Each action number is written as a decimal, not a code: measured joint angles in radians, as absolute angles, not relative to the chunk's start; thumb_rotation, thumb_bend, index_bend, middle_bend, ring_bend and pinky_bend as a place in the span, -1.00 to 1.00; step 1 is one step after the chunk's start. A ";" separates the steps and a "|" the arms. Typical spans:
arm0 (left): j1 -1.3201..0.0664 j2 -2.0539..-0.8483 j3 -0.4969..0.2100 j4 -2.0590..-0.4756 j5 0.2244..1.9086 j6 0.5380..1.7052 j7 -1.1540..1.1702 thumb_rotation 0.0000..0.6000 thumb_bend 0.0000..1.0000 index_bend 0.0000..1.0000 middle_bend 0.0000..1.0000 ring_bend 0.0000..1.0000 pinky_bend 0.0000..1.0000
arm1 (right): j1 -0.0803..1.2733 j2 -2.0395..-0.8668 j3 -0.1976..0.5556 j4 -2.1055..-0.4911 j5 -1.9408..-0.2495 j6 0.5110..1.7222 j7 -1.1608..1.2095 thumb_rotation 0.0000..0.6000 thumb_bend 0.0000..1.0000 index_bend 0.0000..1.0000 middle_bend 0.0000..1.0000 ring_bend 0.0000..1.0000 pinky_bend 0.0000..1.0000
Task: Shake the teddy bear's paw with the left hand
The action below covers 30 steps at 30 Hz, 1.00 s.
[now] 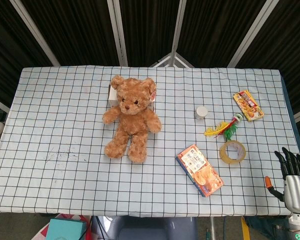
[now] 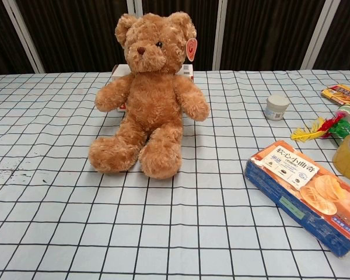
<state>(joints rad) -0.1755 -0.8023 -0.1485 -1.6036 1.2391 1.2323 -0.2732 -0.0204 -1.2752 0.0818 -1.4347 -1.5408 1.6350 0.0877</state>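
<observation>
Checked tablecloth (image 1: 50,125) – teddy bear (image 1: 131,117) propped against half-hidden box (image 1: 111,93); right hand (image 1: 294,175) off-table, fingers spread, empty; left hand unseen.

Looks like a lab test cell, checked cloth over the table (image 1: 50,130), dark curtains (image 1: 80,30) behind metal frame struts (image 1: 117,30)

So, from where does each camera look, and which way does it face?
Head view: high above the near table edge, looking down on the whole checked table; only the right robot hand shows, at the lower right.
Chest view: low at the near edge, facing across the table; no part of the robot shows.
Shared: teddy bear, biscuit box, small jar.
</observation>
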 measured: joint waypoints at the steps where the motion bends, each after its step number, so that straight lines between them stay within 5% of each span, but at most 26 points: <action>1: -0.176 -0.802 -0.148 -1.603 1.239 1.232 -0.274 1.00 -0.45 -0.96 -1.00 -1.00 -0.97 | -0.020 -1.275 0.082 -1.435 -1.541 1.635 0.088 1.00 -0.27 -0.74 -0.85 -0.82 -1.00; 22: -0.180 -0.803 -0.142 -1.607 1.243 1.209 -0.285 1.00 -0.45 -0.93 -0.98 -1.00 -0.97 | -0.023 -1.269 0.077 -1.440 -1.541 1.631 0.088 1.00 -0.27 -0.74 -0.85 -0.82 -1.00; 30: -0.210 -0.813 -0.149 -1.626 1.239 1.116 -0.412 1.00 -0.62 -0.88 -0.92 -1.00 -0.96 | -0.024 -1.266 0.080 -1.448 -1.534 1.631 0.105 1.00 -0.27 -0.74 -0.85 -0.82 -1.00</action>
<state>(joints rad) -0.2104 -0.8129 -0.1494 -1.6255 1.2390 1.1159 -0.4123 -0.0245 -1.2655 0.0800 -1.4476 -1.5335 1.6310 0.1053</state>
